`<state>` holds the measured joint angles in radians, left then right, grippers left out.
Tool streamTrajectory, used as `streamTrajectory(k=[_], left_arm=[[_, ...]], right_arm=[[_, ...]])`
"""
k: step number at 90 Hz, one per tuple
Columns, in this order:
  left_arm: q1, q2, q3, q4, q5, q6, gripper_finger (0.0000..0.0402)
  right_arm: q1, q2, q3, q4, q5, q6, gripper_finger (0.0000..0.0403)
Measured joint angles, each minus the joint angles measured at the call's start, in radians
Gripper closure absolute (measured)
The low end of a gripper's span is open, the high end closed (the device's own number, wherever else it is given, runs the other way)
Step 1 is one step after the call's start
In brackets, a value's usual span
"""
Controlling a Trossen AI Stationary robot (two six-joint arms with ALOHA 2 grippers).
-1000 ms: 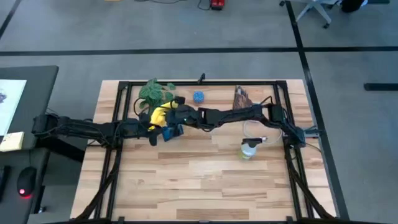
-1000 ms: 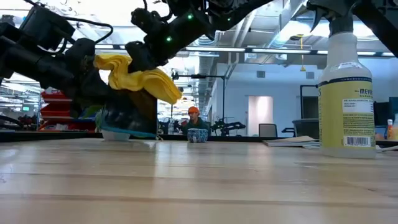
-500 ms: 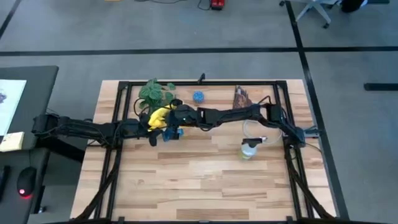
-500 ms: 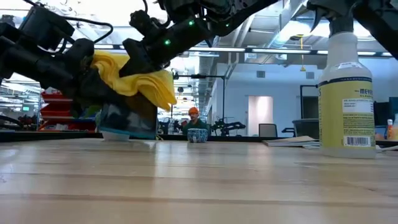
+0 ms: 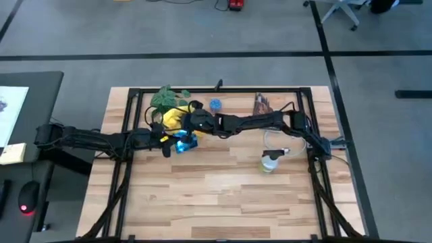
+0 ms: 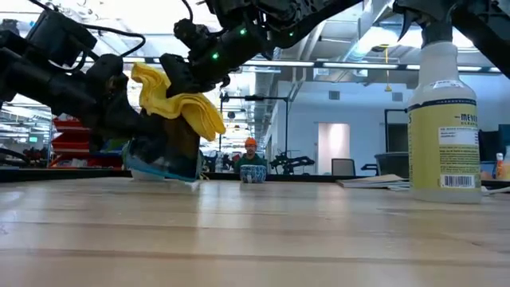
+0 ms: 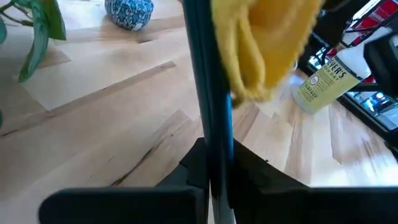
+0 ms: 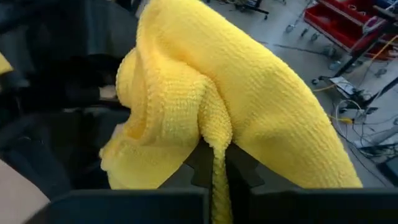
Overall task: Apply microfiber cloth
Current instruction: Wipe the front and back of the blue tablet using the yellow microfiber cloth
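Two arms meet at the table's far-left area, near the plant [image 5: 166, 98]. Right gripper [image 5: 191, 121] is clamped on the microfiber cloth [image 5: 175, 117]; right wrist view shows the yellow fabric pinched betw. its two dark fingers and billowing out ahead of them. Cloth is bunched, held up off the table and draped over the top edge of the tablet [image 6: 163, 156], folds hanging down on the low view's right side. No clear long axis since it's crumpled; the folds run roughly vertical. Left gripper [image 7: 211, 163] is closed on the tablet, gripping its left side edge w/ the slab standing nearly upright, slightly tilted. Spray bottle [image 5: 270, 162] stands well apart on the table's right side, and a small blue patterned ball [image 5: 215, 104] sits near the far edge.
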<state>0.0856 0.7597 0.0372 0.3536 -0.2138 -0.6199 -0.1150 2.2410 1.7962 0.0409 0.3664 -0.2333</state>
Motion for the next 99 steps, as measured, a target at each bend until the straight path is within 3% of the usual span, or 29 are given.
streamTrajectory(k=[21, 48, 77, 99], left_arm=[[0.0, 0.0, 0.0, 0.001, -0.001, 0.007, 0.039], [-0.002, 0.0, 0.0, 0.024, -0.024, 0.062, 0.0391], [-0.002, -0.001, 0.0, 0.137, -0.039, 0.117, 0.0391], [-0.002, -0.003, 0.002, 0.236, -0.06, 0.118, 0.0391]], right_arm=[[0.001, -0.005, 0.003, -0.184, 0.008, 0.029, 0.0401], [0.05, 0.008, -0.006, -0.268, -0.125, 0.031, 0.0401], [0.093, 0.007, -0.139, -0.135, -0.153, 0.055, 0.0401], [0.125, 0.009, -0.141, -0.023, -0.145, 0.036, 0.0401]])
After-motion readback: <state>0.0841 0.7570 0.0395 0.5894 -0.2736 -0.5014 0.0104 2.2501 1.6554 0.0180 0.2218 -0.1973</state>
